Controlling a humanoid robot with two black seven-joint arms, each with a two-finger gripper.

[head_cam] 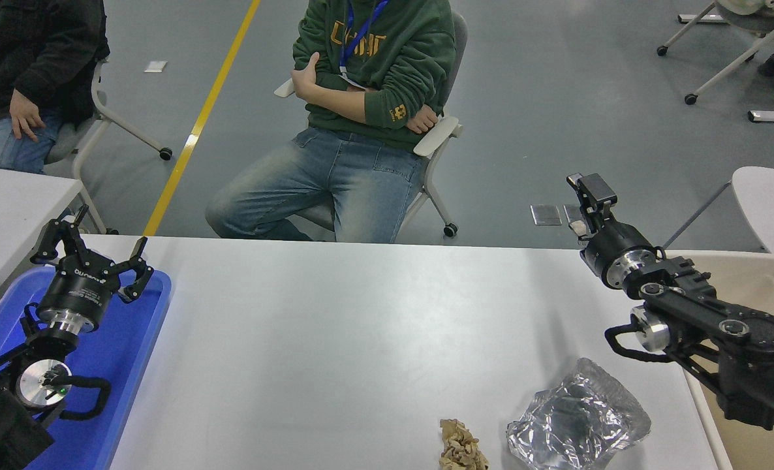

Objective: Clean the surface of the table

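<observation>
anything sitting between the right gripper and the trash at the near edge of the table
Nothing visible does. The right gripper is up over the far right corner of the table surface, and only bare tabletop separates it from the crumpled foil and the brown paper wad. The left gripper sits parked over the blue tray.

Both arms are being shown in matte black with silver metal rings at the wrists. White lettering is being displayed on the left gripper (93, 251), a green light and looping black cable below; the right gripper (589, 196) is black.
</observation>
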